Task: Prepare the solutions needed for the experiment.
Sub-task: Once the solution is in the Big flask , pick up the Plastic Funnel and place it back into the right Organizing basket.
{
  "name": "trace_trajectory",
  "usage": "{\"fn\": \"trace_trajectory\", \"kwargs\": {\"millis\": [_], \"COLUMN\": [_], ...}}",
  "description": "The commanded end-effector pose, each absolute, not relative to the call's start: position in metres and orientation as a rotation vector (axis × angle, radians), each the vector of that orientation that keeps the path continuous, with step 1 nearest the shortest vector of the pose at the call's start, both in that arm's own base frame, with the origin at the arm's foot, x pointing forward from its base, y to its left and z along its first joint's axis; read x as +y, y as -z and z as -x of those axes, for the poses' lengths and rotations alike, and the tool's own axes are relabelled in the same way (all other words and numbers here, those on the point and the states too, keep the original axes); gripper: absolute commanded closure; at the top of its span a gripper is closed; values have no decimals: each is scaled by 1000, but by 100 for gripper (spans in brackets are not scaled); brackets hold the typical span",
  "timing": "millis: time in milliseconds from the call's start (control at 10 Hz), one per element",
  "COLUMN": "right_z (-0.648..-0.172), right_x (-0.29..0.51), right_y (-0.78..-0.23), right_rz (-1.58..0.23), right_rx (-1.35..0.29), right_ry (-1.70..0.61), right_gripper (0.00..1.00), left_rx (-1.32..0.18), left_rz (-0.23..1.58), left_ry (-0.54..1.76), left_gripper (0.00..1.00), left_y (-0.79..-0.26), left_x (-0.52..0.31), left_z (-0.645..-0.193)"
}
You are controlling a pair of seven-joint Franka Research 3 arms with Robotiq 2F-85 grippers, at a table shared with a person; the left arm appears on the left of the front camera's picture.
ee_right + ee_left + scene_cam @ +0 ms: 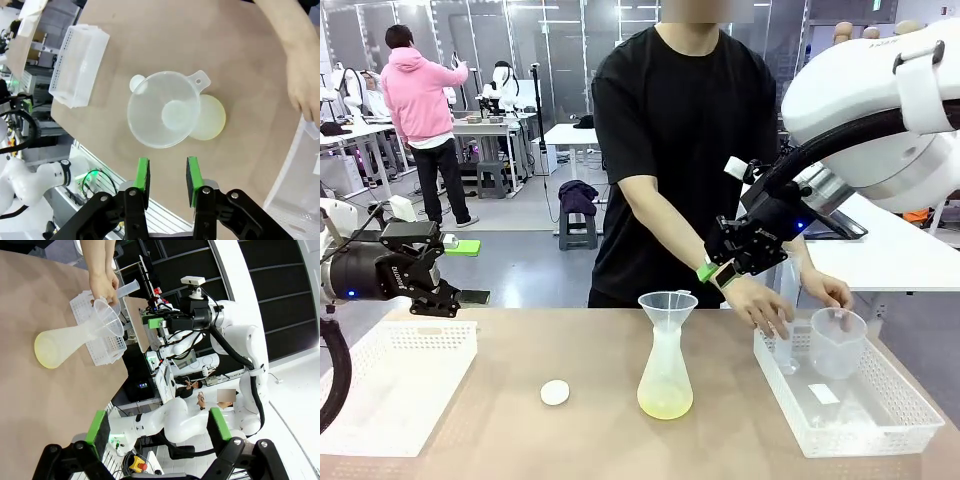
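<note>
A clear conical flask (665, 370) with a plastic funnel (667, 303) in its neck stands mid-table. The solutions (665, 404) form a shallow pale yellow layer at its bottom, and show from above as the solutions (209, 120) beside the funnel (162, 116). My right gripper (716, 274) hangs above and right of the flask, close to the person's forearm; its fingers (143, 179) stand a little apart with nothing between them. My left gripper (455, 272) hovers wide open over the left tray, far from the flask (75, 335).
A small white disc (555, 392) lies left of the flask. An empty white tray (395, 385) sits at the left. In the right tray (895, 405) the person's hands (765, 305) rest on a measuring cylinder (786, 350) and near a clear beaker (838, 342).
</note>
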State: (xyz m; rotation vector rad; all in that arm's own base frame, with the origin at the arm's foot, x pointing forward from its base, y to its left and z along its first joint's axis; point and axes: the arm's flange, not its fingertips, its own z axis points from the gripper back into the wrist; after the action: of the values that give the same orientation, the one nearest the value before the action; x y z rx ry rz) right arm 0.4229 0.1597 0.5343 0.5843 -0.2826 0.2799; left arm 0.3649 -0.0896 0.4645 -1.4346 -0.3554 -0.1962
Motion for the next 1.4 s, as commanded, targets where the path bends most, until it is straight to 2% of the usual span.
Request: {"fn": "trace_trajectory", "kwargs": {"millis": [0, 700, 1100, 1300], "right_z": [-420, -425, -463, -475], "right_x": [156, 157, 195, 207], "right_y": [-534, -533, -537, -536], "right_rz": [-623, -599, -509, -452], "right_rx": [-257, -277, -315, -281], "right_ry": [-261, -286, -398, -440], "right_gripper": [61, 61, 61, 61], "left_rx": [-348, -348, -348, -348], "left_rz": [1445, 1445, 1445, 1445], "left_ry": [198, 198, 198, 198], "left_gripper": [0, 0, 0, 0], "left_y": [-466, -466, -466, -466], "left_x": [-89, -89, -89, -89], "left_z": [-364, -364, -364, -364]}}
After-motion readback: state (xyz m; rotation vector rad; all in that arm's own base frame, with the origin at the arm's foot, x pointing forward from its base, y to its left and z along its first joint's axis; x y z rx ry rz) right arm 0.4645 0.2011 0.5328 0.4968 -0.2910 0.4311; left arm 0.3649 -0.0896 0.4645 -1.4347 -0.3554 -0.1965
